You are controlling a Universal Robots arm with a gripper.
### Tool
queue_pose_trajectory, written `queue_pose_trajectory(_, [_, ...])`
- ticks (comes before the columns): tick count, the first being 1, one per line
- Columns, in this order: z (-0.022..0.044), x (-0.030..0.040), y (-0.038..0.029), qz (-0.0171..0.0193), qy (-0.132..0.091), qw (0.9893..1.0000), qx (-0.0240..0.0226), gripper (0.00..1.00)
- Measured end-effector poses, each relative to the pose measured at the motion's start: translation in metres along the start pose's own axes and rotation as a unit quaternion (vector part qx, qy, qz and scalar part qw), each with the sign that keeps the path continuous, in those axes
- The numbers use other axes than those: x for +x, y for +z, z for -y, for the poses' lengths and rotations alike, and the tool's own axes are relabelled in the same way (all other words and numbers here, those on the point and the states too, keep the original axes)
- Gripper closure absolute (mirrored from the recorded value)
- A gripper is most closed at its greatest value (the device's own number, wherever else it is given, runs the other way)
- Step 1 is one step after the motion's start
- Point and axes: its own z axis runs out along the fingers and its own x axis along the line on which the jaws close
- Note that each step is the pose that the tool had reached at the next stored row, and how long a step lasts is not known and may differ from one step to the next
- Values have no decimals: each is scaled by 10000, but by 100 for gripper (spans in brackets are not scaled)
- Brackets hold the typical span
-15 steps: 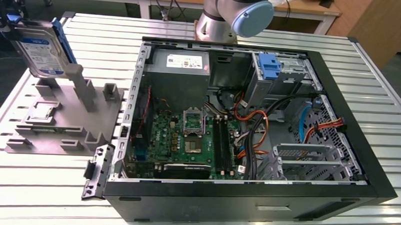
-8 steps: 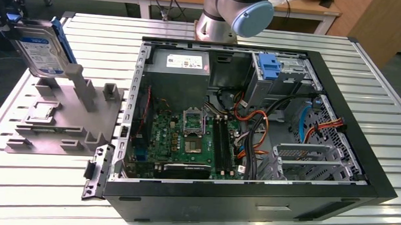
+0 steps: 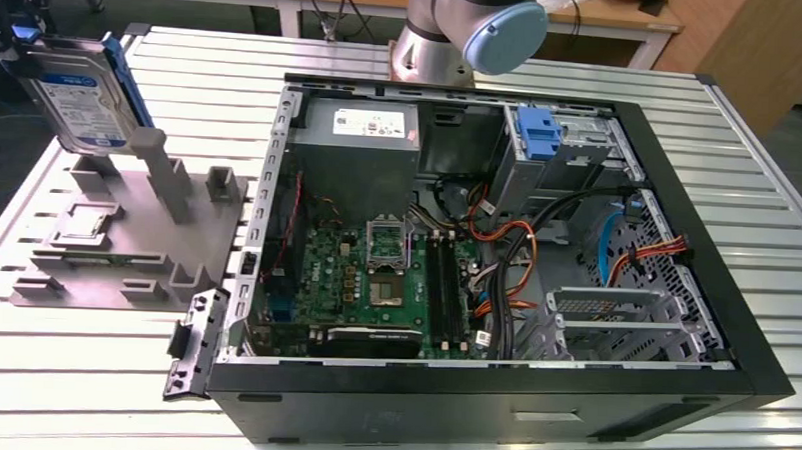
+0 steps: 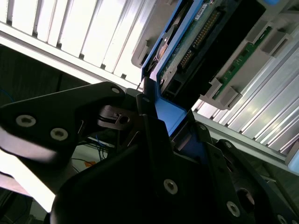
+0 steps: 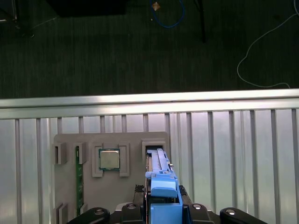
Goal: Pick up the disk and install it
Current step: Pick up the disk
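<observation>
Exterior view, ten o'clock: the disk (image 3: 74, 92) is upright, label side facing the camera and blue frame along its edge, with dark jaws closed on its top end. Its lower edge is right at the tall posts of the grey fixture (image 3: 121, 230); cannot tell whether they touch.

Second wrist view: the black jaws pinch the blue frame (image 4: 170, 114) from both sides. The disk (image 4: 196, 37) shows edge-on, green board and connector visible.

First wrist view: the disk (image 5: 163, 193) sits in the jaws over the fixture (image 5: 135, 140). Also on the fixture are a processor chip (image 5: 109, 159) seated flat and a memory stick (image 5: 79, 179) on edge.

The fixture rests on the slatted tabletop (image 3: 89, 374), at nine o'clock from the computer case (image 3: 502, 399).

Case lies on its side, open. Inside it:
- motherboard (image 3: 372, 274) at seven o'clock
- grey power supply box (image 3: 364, 134) at eleven
- blue latch piece (image 3: 538, 135) at one
- empty metal drive cage (image 3: 609, 312) at four

Arm base (image 3: 468, 27) stands at twelve o'clock, just behind the case.
</observation>
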Motion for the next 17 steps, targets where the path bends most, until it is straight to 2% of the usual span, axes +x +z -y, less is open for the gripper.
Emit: queue_pose_trajectory(17, [-1,-1,-73,3,0,10000,0,64])
